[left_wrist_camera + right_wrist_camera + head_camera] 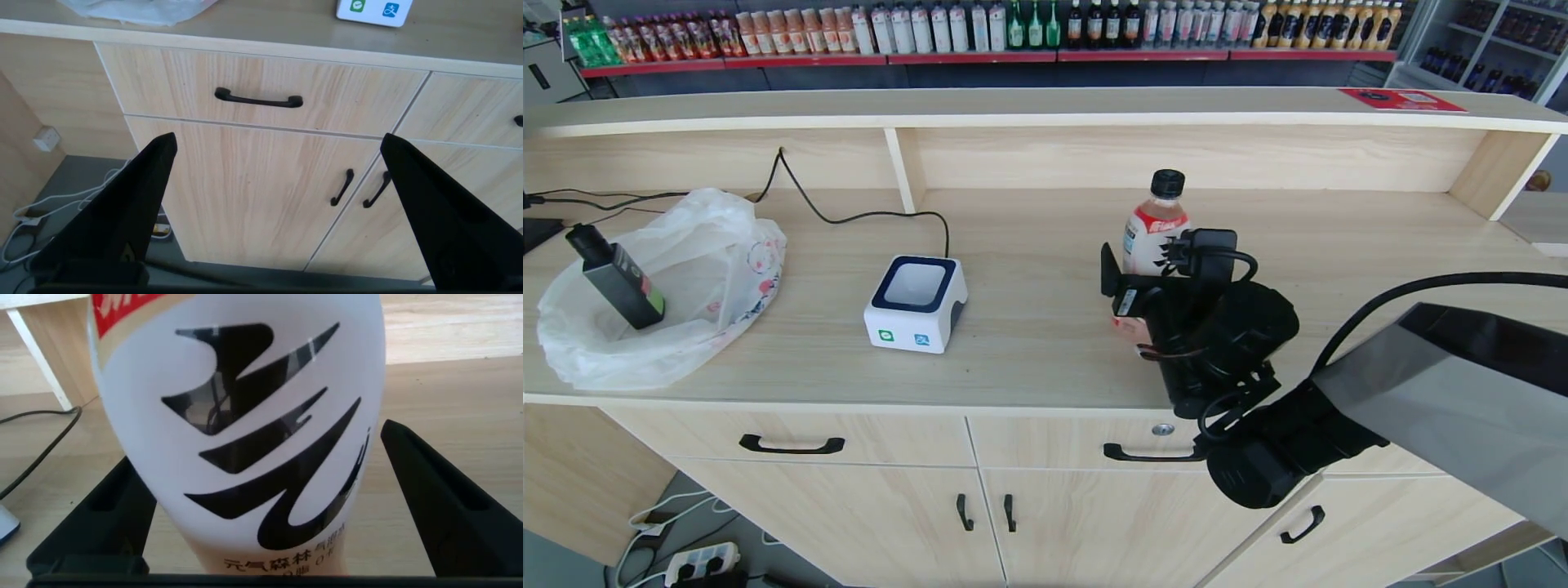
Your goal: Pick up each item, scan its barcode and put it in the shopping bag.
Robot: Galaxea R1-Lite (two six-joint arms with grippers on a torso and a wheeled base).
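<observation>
The desk (pixel 1029 343) is a long light-wood counter with a raised back ledge. Drawers and cupboard doors (pixel 245 188) run below its front edge. Behind it stands a shelf of drinks (pixel 1045 28).

A white bag (pixel 719 245) lies open at the desk's left end. A dark bottle (pixel 617 278) leans tilted inside it, cap towards the far left.

The right gripper (pixel 1143 286) is over the right half of the desk at the lower part of a bottle (pixel 1153 224). Its jaws are spread wide, one on each side of the bottle. I cannot tell whether they touch it. The bottle stands upright, pale with a red-and-white label and a black cap. Its base is hidden behind the gripper, so I cannot tell whether it rests on the desk.

The left gripper (pixel 278 155) hangs below desk level in front of the cupboard doors. Its jaws are apart and hold nothing. It faces a drawer with a black handle (pixel 258 100).

The scanner (pixel 916 304) is a small white box with a dark-rimmed window. It sits on the desk between the bag and the bottle, apart from both. A black cable (pixel 849 217) runs from it to the back ledge.
</observation>
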